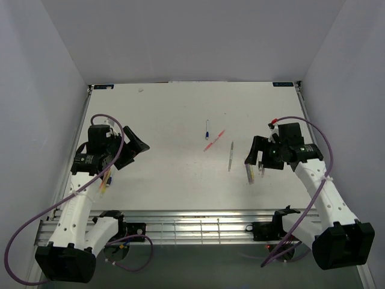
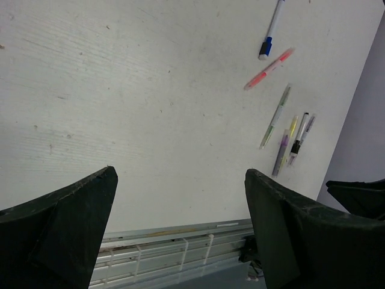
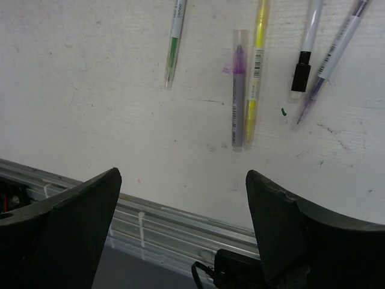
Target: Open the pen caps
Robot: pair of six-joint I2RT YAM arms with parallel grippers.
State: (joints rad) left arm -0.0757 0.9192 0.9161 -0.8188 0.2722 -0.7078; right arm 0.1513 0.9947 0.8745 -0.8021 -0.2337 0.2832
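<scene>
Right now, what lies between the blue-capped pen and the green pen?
The pink pen, touching neither the blue-capped pen nor the green pen; the left wrist view shows it.

Looks like a robotics lab test cell to me: bare white table [image 1: 168,120] boxed in by plain white walls [image 1: 36,90], aluminium rail [image 1: 198,227] along its near edge, left arm [image 1: 72,211] and right arm [image 1: 322,189] mounted there, purple cables [image 1: 298,118] looping around.
</scene>
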